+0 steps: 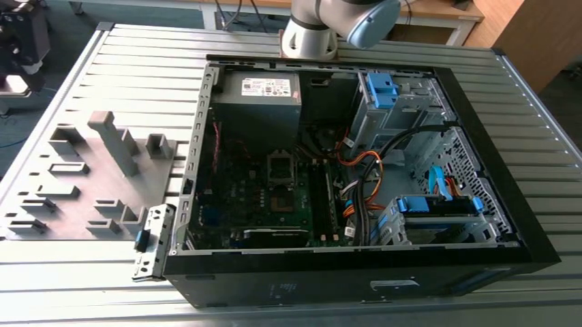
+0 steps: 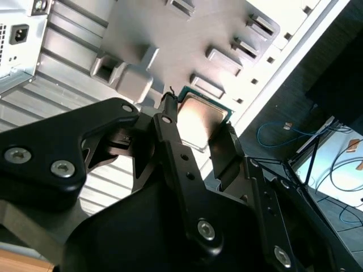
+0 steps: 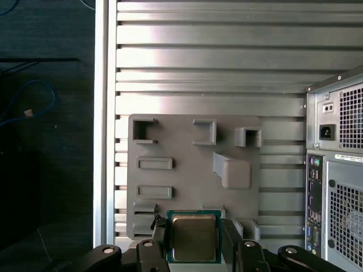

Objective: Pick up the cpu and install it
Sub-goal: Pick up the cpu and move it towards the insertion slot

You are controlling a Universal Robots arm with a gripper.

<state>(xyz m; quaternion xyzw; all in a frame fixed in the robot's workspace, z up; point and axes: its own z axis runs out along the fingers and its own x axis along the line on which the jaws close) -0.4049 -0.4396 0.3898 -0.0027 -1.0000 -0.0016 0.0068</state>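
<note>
Holding the cpu, my claw is closed on its two side edges, one finger on each side. The cpu hangs in the air above the grey tray, which lies on the ribbed tabletop near the computer case. I think the cpu is light, thin and stiff, but easy to hurt. Its flat faces should not be touched, so the edges look like the right place to squeeze, and only softly.

floor: dark — blue cable on it | table: ribbed grey metal | desk: wooden, beyond table
</note>
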